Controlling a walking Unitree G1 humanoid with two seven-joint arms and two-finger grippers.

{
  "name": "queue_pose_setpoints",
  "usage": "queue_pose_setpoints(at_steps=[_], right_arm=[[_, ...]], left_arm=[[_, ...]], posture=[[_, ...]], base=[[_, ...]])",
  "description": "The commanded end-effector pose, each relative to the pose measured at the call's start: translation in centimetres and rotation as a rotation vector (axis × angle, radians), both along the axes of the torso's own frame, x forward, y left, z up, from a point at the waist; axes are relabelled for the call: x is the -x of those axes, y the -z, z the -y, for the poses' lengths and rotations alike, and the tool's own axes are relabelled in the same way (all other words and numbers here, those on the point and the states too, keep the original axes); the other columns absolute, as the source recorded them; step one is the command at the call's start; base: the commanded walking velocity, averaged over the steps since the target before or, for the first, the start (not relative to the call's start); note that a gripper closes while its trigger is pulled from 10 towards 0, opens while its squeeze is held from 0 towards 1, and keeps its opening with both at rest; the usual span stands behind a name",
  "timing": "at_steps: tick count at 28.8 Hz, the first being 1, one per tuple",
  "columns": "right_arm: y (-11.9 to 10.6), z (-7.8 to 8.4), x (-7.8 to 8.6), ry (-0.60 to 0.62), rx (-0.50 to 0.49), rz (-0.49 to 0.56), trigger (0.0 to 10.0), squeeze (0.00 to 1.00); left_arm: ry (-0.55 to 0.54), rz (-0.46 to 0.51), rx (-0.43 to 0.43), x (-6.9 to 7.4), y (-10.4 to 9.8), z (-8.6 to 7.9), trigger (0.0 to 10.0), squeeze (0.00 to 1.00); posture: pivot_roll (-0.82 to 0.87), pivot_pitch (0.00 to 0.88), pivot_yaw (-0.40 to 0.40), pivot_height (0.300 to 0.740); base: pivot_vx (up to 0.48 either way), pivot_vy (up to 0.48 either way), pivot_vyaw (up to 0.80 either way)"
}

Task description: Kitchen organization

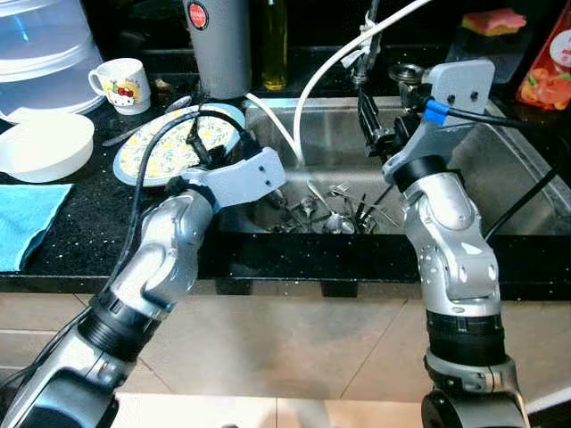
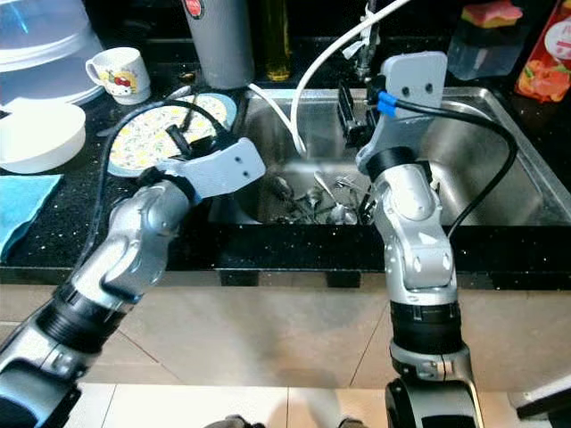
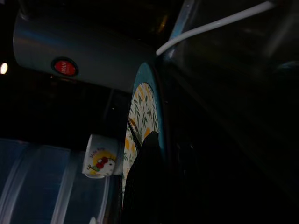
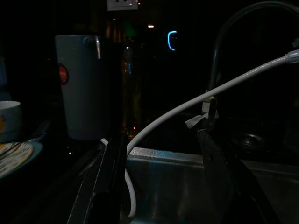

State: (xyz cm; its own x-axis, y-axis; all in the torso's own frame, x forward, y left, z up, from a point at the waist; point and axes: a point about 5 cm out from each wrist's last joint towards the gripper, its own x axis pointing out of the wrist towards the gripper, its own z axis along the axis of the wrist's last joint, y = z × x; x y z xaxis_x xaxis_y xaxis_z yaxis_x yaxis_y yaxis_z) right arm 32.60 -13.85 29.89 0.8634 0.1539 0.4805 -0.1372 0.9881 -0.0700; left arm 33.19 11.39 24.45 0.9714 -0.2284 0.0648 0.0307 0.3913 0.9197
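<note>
**Two grippers at the sink, cutlery not yet picked**

Landmark: sink [image 1: 508, 169].

- Nearest, in the basin by its front wall: cutlery [image 1: 326, 209], a loose pile of forks and spoons, touched by neither gripper.
- Left gripper [image 1: 198, 143]: over the sink's left rim, gripping the rim of the plate [image 1: 147, 156], held just over the counter beside the basin. One black finger [image 3: 142, 186] lies across the plate's patterned face.
- Right gripper [image 4: 161, 179]: above the basin, well over the pile, pointing at the back wall. Fingers spread, nothing between them; white hose [image 4: 187, 109] runs just ahead of them.
- Behind the left rim: kettle [image 1: 219, 45], mug [image 1: 120, 85] beside it.
- Far right of the sink: sponge [image 1: 493, 20].

Step, my read: setting the plate down on the counter with the left gripper.

Next move needs: left gripper lowering the plate onto the counter, right one staying put. For the cutlery later: thin, overlapping metal on steel, so single out one piece.
</note>
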Motion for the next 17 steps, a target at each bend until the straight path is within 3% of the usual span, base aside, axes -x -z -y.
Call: queue_pose_setpoints(at_steps=[1,9,10,11,12,15,17], right_arm=[[0.0,-0.4,0.0,-0.017,0.003,0.003,10.0,0.00],[-0.1,-0.4,-0.1,-0.016,0.004,0.004,10.0,0.00],[0.0,-0.3,-0.1,-0.015,0.005,0.004,10.0,0.00],[0.0,-0.3,-0.1,-0.015,0.005,0.004,10.0,0.00],[0.0,-0.3,-0.1,-0.015,0.005,0.004,10.0,0.00],[0.0,-0.3,-0.1,-0.015,0.004,0.003,10.0,0.00],[-0.1,-0.3,-0.1,-0.016,0.004,0.005,10.0,0.00]], left_arm=[[-0.011,0.022,-0.025,0.6,-0.4,-0.5,10.0,0.00],[-0.004,-0.041,-0.032,1.1,1.2,-0.4,10.0,0.00],[-0.009,-0.046,-0.030,1.2,1.3,-0.5,10.0,0.67],[-0.009,-0.046,-0.030,1.2,1.3,-0.5,10.0,0.67],[-0.016,-0.051,-0.021,1.3,1.4,-0.6,10.0,1.00],[-0.023,-0.057,-0.006,1.3,1.3,-0.6,10.0,1.00],[0.008,-0.068,0.050,1.3,1.0,0.0,10.0,1.00]], posture=[[0.12,0.103,0.057,0.740],[0.12,0.104,0.059,0.740],[0.11,0.105,0.059,0.740],[0.11,0.105,0.059,0.740],[0.11,0.105,0.059,0.740],[0.12,0.105,0.058,0.740],[0.12,0.105,0.058,0.740]], base=[[0.000,0.000,0.00],[0.000,0.000,0.00],[0.000,0.000,0.00],[0.000,0.000,0.00],[0.000,0.000,0.00],[0.000,0.000,0.00],[0.000,0.000,0.00]])
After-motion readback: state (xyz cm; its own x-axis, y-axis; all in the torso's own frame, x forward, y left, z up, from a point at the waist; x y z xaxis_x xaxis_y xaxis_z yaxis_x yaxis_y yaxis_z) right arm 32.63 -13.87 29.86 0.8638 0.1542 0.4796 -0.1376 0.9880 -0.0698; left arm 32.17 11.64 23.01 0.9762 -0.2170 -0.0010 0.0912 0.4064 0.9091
